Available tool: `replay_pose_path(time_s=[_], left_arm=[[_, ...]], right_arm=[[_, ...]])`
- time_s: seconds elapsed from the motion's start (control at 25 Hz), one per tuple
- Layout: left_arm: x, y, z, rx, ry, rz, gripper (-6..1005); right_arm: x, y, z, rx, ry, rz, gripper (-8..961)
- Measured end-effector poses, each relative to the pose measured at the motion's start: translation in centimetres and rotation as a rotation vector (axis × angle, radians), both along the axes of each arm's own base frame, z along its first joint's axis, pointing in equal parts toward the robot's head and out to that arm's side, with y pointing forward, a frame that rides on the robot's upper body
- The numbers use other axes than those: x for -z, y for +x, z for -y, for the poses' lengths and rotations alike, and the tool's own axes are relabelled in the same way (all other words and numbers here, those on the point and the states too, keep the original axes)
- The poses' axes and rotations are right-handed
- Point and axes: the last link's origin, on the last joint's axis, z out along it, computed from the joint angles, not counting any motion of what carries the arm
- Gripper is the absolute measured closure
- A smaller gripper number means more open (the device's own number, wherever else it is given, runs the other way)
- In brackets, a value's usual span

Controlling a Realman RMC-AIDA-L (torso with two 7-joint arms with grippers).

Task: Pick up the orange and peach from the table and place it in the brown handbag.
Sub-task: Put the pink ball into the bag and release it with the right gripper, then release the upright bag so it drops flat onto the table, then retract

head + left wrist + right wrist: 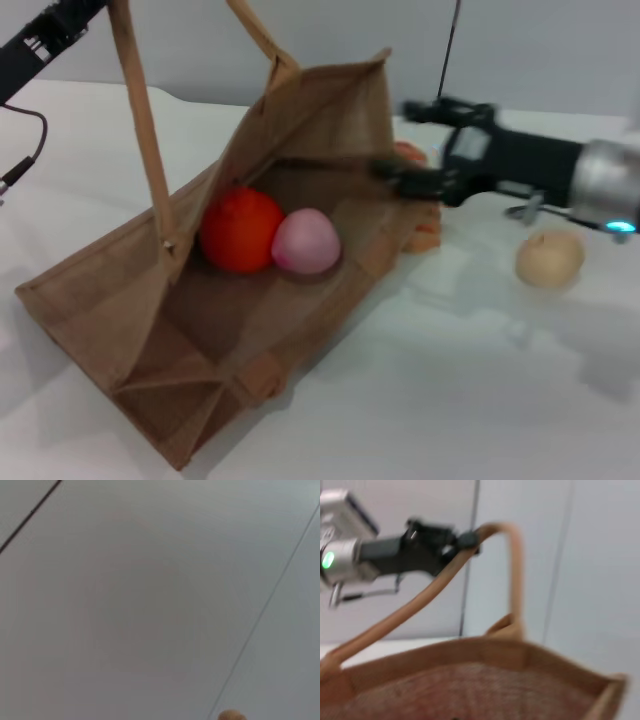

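The brown handbag [150, 300] lies tilted on the white table with its mouth facing me. Inside it, the orange [240, 230] and the pale pink peach [306, 242] rest side by side, touching. One long handle [140, 120] is pulled upward. In the right wrist view my left gripper [465, 540] is shut on the top of that handle [420, 600], high above the bag. My right gripper [400, 145] hovers just outside the bag's far right rim, open and holding nothing.
A beige round fruit [549, 258] sits on the table to the right, under my right arm. An orange striped item [425, 235] lies partly hidden behind the bag's right wall. A dark cable [25, 150] hangs at the far left.
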Motion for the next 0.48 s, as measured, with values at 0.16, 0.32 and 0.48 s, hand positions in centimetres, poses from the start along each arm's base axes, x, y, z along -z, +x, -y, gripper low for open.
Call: replay_pose_path(time_s=[0.16,0.32,0.48], left_arm=[[0.7,-0.8,-0.7,-0.071,0.011,-0.042,880],[1.6,-1.1,-1.1,-0.1,0.021,-0.076,880],[2.5,-0.9,-1.3,-0.092,0.046,-0.132,880]], right_arm=[[-2.7,1.7,0.2,0.045,0.056,-0.088,103],[-4.8,3.4,0.3,0.098,0.123,-0.156,104],[-5.8,4.4,0.9,0.084,0.166,-0.201,105]])
